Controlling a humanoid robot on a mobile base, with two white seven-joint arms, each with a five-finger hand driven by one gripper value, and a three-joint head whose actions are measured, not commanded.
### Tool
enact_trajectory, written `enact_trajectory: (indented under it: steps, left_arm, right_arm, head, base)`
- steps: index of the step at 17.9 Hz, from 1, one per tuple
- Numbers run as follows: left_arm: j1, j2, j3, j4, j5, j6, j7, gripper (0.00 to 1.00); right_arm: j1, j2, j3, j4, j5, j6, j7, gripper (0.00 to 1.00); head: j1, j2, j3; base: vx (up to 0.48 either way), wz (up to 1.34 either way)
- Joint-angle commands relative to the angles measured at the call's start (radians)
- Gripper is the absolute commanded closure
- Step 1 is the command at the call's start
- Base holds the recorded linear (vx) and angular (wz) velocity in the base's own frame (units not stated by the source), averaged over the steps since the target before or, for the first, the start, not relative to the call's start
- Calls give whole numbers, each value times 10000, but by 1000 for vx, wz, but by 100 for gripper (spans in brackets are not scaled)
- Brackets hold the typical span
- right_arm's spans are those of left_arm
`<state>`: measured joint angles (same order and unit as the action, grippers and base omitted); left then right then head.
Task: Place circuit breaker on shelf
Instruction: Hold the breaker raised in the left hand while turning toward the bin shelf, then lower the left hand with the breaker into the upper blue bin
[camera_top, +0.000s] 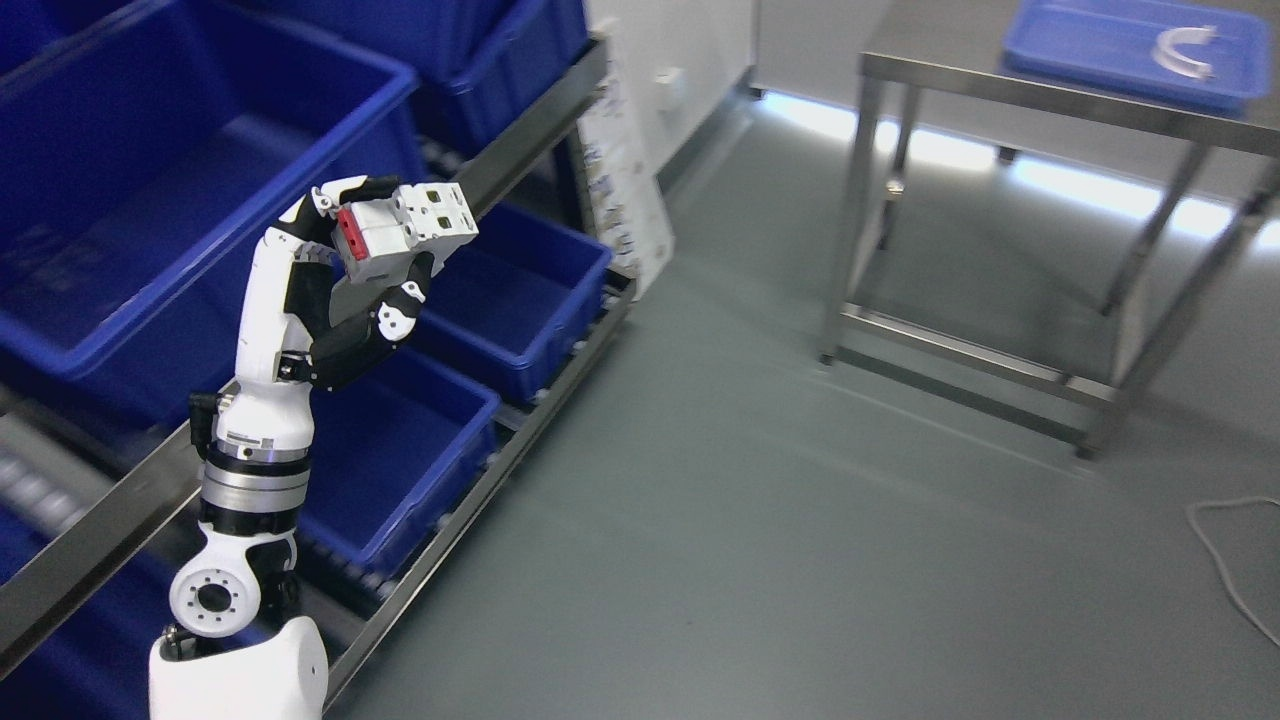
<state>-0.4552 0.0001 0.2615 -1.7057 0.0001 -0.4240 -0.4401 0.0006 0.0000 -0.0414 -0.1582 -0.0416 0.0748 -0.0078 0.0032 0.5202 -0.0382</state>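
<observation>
Circuit breaker (405, 232), white with a red face at its left end, sat in the grasp of the left hand (345, 285), up at about 10 o'clock in the head view. Left arm rose from the bottom edge at 7 o'clock, forearm near upright. Fingers (330, 200) were curled over the breaker's top and left end, thumb (400, 305) pressed in from below; breaker lay at the hand's 1 o'clock, its right end poking clear of the fingers toward 3 o'clock, tilted slightly. Two dark square openings showed on its upper face.

Breaker was held in the air in front of the metal shelf (520, 150), just before the rail between tiers. Large blue bin (150, 200) lay at 9 o'clock from the hand, on the upper tier. Two smaller blue bins (520, 300) sat on the lower tier, at 4 o'clock from the breaker and below it.

Steel table (1000, 90) stood well apart at 2 o'clock, with a blue tray (1100, 50) on top holding a pale curved part (1180, 50). Grey cable (1225, 560) lay on the floor at 4 o'clock.
</observation>
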Motion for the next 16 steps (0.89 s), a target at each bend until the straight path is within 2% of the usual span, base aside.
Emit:
enact_trajectory:
  steps: [1,4,7,8,11,16]
  left_arm:
    - [-1837,174,162,-16,-1,737,14,73]
    - [-3344,174,-373,91,-184,2884,-2,73]
    - [-3762,211,-621,442,-1164,3791,-336,73]
    - [-3778,548,-652,626,-1349,4175,-886,73]
    - [-4036,1439,-897,1285,-1870,4851,-2483,72]
    - [-5064,1824,-1019,3277,-3143,4793,-2747,72]
  right_arm:
    - [163,-175,0,2,2,-272,47,0]
    - [163,-175,0,2,2,-272,47,0]
    - [163,-175,0,2,2,-272,47,0]
    - [163,-175,0,-13,2,-272,47,0]
    - [163,-175,0,2,-13,-272,47,0]
    - [163,-175,0,2,2,-272,47,0]
  head:
    - [0,0,0]
    - [0,0,0]
    - [0,0,0]
    - [0,0,0]
    - [0,-1,0]
    - [0,-3,0]
  base:
    - [-293,1194]
    - [-200,1351]
    - [-105,1546]
    - [-63,1469]
    - [8,950]
    - [87,421]
